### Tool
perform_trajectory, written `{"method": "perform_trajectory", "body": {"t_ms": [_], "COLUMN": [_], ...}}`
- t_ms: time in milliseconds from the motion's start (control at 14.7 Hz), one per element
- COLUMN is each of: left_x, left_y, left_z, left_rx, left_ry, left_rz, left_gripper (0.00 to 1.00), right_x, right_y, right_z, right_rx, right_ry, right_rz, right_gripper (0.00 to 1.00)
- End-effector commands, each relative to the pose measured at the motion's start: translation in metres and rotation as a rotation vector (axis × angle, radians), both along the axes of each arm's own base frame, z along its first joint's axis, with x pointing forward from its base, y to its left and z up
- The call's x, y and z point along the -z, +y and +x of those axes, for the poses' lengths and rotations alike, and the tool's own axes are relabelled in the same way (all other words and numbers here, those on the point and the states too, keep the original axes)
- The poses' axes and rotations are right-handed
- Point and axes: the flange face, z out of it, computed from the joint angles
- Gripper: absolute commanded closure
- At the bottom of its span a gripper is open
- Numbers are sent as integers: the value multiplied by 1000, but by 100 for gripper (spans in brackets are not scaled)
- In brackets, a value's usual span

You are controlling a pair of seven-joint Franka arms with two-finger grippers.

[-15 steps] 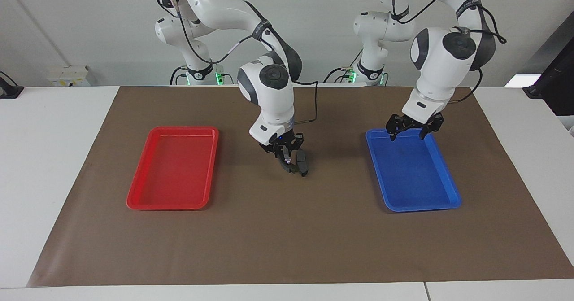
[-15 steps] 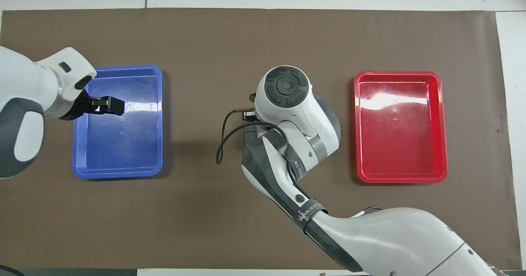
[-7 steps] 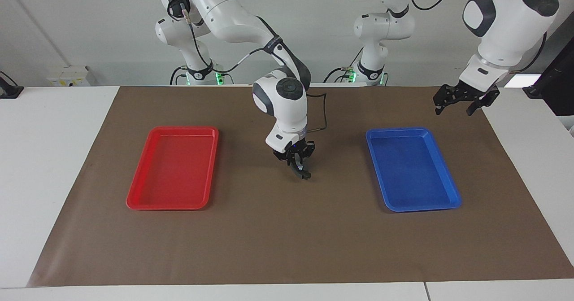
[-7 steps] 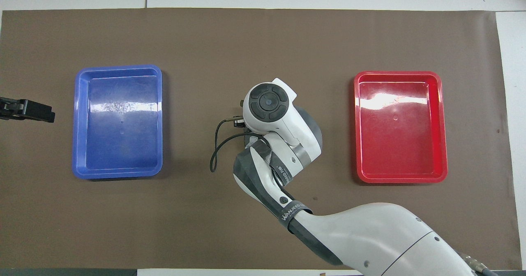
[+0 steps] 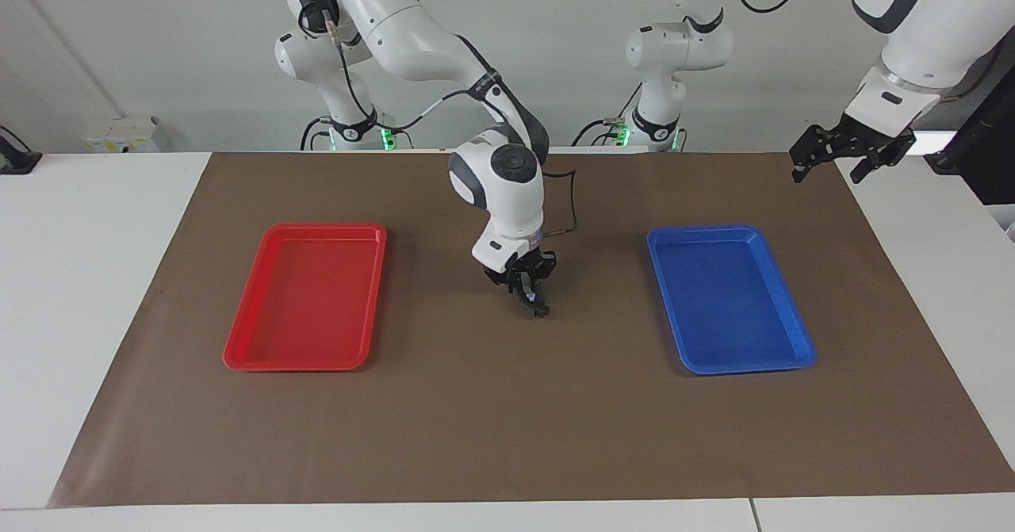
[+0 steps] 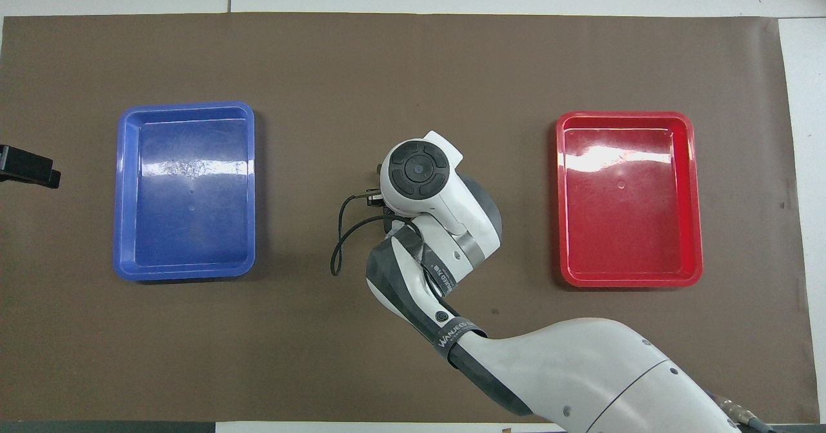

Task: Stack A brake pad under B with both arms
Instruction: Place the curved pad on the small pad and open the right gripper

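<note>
Since the left gripper (image 5: 829, 169) was low over the blue tray (image 5: 749, 369) a second ago and now hangs high over the mat's side edge, beyond that tray, read that arm as done and withdrawn. Its fingers are spread wide and carry nothing.

Mid-table, between the two trays, the right gripper (image 5: 530, 294) has shifted a little and its wrist has turned. It points down at the mat with its fingertips a little apart.

Right at those tips sits a dark brake piece (image 5: 538, 308), small, black and low on the mat. You cannot tell whether it is pinched or only touched. You also cannot tell if it is A brake pad, B, or one lying on the other. No silvery ends show, and from overhead the right arm's wrist covers it.

My judgement is that the stacking happens here, at centre. Check whether both pieces are in place before calling it done.

The red tray (image 5: 289, 365) and the blue tray hold nothing.
</note>
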Motion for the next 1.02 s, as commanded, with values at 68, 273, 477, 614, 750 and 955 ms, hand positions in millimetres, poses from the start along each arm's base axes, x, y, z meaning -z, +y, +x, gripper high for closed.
{"method": "perform_trajectory", "body": {"t_ms": [68,273,477,614,750,955], "left_x": [2,4,8,6,6,7], "left_y": [3,3,2,2,2,2], "left_z": [-1,-2,-2,-3,-3,-3], "left_rx": [-2,-3,-1,-1,-1,1], "left_ry": [23,24,21,12,12,12], "left_rz": [8,8,8,8,8,8], "left_gripper": [1,1,1,1,1,1], "right_x": [-1,4,13,12,13,10], "right_y": [8,6,4,4,3,3], "right_z": [-4,-7,-15,-15,-14,-14], "right_rx": [-3,-4,-7,-7,-6,-4], "right_ry": [-29,-28,-33,-33,-31,-29], "right_rz": [7,6,11,11,9,7], "right_gripper": [100,100,100,95,32,0]}}
